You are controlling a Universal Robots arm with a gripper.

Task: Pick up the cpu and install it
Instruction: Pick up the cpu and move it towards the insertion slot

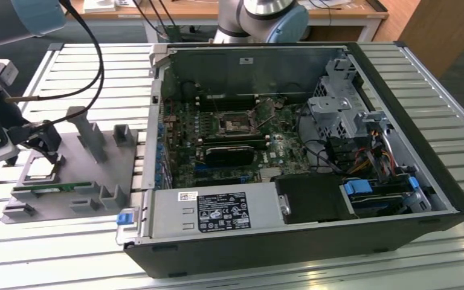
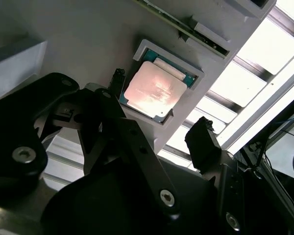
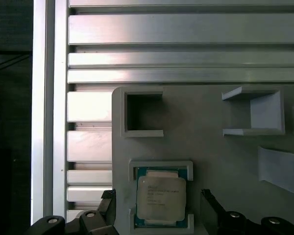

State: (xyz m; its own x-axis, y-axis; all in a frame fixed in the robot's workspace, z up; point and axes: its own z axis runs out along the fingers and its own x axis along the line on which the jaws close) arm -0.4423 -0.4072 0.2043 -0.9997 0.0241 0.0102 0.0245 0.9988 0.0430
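The cpu (image 1: pixel 41 170) (image 2: pixel 154 88) (image 3: pixel 161 197), a small square chip with a shiny metal top, lies flat in its raised pocket on the grey tray (image 1: pixel 83 175) (image 3: pixel 210 142), at the exterior view's left. My gripper (image 1: pixel 43 148) (image 2: pixel 159 110) (image 3: pixel 158 205) hangs just above it, open. In both wrist views one black finger (image 2: pixel 118 78) (image 3: pixel 108 204) stands on each side of the pocket, and the other finger (image 2: pixel 201 139) (image 3: pixel 209 203) is clear of the chip. Nothing is held. The motherboard socket (image 1: pixel 236 124) sits inside the open computer case (image 1: pixel 296 211).
A green memory stick (image 1: pixel 51 187) (image 2: pixel 181 24) lies in a slot on the tray beside the chip. Upright grey holders (image 1: pixel 87 136) (image 3: pixel 255 112) rise from the tray. A black block (image 1: pixel 232 152) sits on the motherboard. Cables (image 1: pixel 95 54) trail from the arm over the slatted table (image 1: pixel 95 78).
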